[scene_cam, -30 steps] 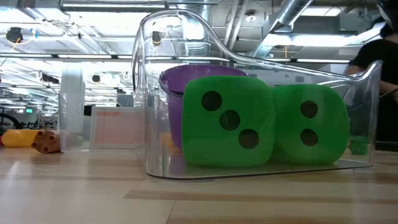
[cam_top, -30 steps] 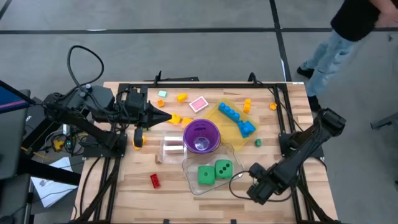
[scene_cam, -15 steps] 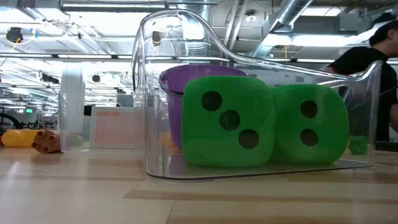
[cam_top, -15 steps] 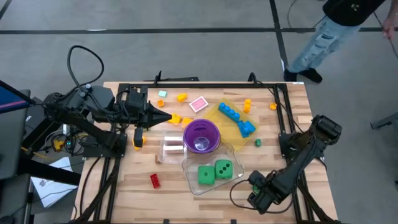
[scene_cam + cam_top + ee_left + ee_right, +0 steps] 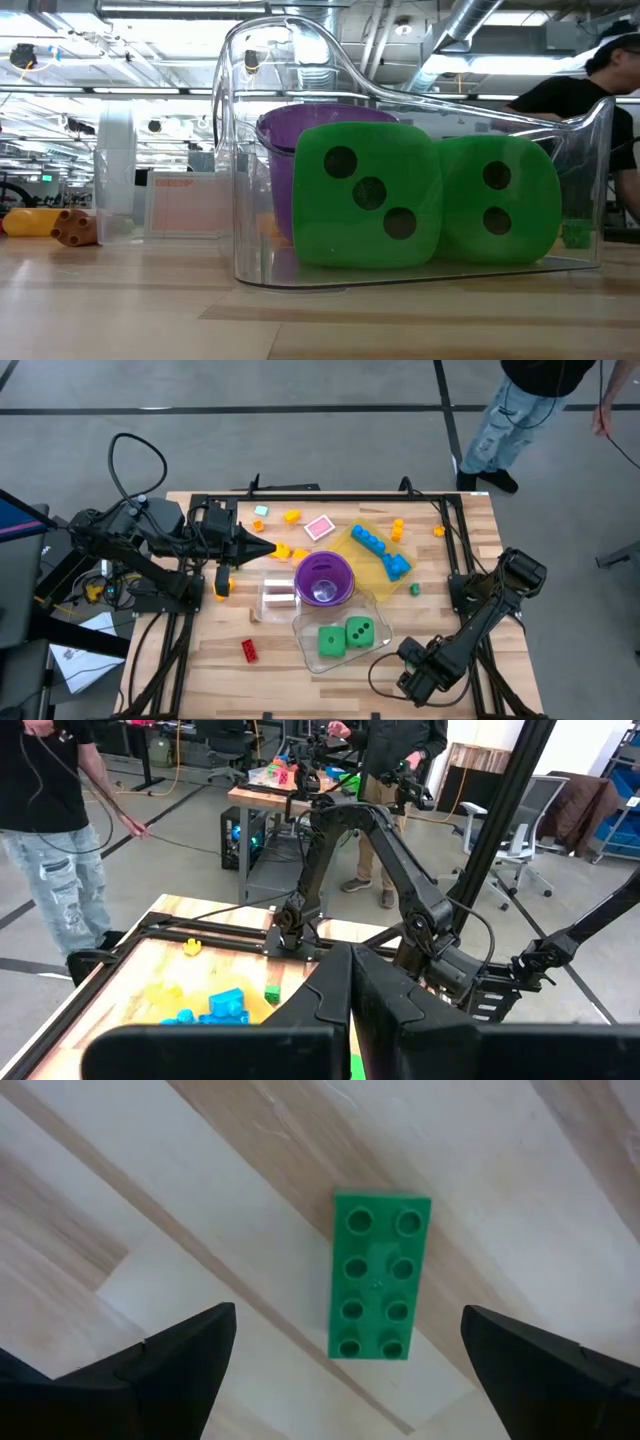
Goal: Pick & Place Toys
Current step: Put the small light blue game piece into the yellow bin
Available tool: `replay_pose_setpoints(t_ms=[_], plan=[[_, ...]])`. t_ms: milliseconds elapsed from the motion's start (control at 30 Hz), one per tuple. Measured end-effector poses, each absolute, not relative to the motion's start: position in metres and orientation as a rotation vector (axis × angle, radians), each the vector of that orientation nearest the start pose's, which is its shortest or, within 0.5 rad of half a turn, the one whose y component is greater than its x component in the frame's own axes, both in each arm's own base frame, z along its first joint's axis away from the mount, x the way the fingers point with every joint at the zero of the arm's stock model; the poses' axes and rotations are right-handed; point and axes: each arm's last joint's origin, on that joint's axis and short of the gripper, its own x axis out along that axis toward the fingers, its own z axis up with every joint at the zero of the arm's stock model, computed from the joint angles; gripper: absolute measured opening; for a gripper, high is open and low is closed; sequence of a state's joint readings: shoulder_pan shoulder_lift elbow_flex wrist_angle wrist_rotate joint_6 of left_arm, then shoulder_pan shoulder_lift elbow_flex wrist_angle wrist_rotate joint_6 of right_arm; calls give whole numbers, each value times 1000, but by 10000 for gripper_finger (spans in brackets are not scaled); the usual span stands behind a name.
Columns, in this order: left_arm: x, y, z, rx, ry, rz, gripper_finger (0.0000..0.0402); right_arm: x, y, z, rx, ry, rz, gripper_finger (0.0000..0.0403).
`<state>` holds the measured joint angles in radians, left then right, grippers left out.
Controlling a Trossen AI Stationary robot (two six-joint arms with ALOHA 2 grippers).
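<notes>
A green eight-stud brick (image 5: 378, 1275) lies flat on the wood, studs up, near the table's near right corner. My right gripper (image 5: 348, 1330) hangs above it, pointing down and open, one finger on either side and clear of it; in the high view the right gripper (image 5: 420, 680) hides the brick. Two green dice (image 5: 345, 636) sit in a clear tub (image 5: 305, 628). Blue bricks (image 5: 383, 552) lie on a yellow tray (image 5: 362, 563). A red brick (image 5: 248, 650) lies near left. My left gripper (image 5: 270, 547) hovers shut and empty over the table's left part.
A purple cup (image 5: 323, 578) stands mid-table, with a second clear tub (image 5: 277, 595) left of it. A pink piece (image 5: 320, 527) and orange bits (image 5: 291, 517) lie toward the far edge. A small green piece (image 5: 415, 590) lies at the right. A person (image 5: 520, 410) stands beyond the far right corner.
My right gripper has moved toward the table's near edge and sunk lower, staying open. The person beyond the far right corner has walked a little to the left.
</notes>
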<state>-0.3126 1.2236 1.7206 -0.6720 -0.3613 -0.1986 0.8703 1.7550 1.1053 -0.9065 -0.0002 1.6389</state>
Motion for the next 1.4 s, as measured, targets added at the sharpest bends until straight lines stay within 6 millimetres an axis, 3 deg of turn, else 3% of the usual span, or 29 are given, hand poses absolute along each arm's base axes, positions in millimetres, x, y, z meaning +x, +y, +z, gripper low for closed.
replay_pose_setpoints(t_ms=[1400], plan=[[203,-55,505,-133,160,64,0,192,232,166,594,1481,-567,379]])
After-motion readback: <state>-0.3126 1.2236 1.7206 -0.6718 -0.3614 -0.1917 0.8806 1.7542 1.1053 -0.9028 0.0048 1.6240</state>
